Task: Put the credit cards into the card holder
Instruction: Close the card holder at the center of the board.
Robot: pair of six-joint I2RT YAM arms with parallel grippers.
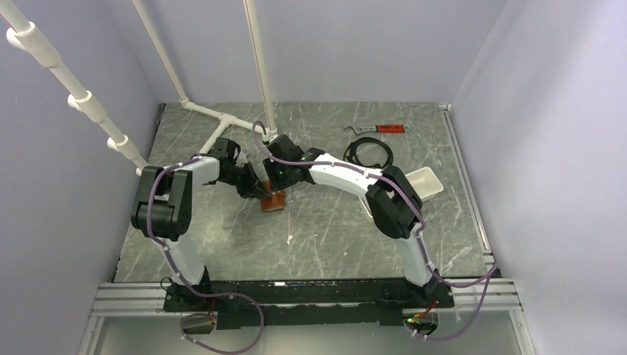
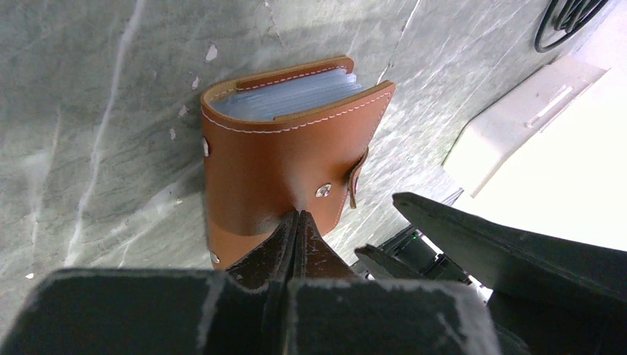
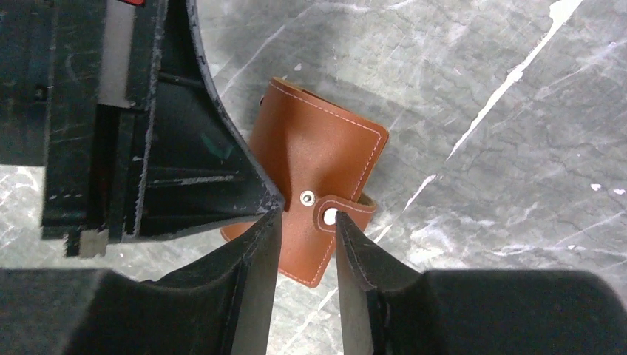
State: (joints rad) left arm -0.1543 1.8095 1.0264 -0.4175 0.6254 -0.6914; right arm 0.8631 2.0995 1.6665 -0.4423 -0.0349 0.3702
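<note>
Left claw [image 2: 296, 216] closed, tips pressing the card holder [image 2: 273, 159] — right claw [image 3: 305, 214] open astride its tab [image 3: 353, 209]

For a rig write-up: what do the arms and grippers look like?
The left arm and right arm have white links, black joint housings and a purple cable running along each. The left gripper and right gripper each have two black, scuffed, wedge-shaped fingers.

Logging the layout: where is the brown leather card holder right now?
Top view: the brown leather card holder sits midway on the grey marbled table, slightly left of centre, with the white rectangular tray to its right.
</note>
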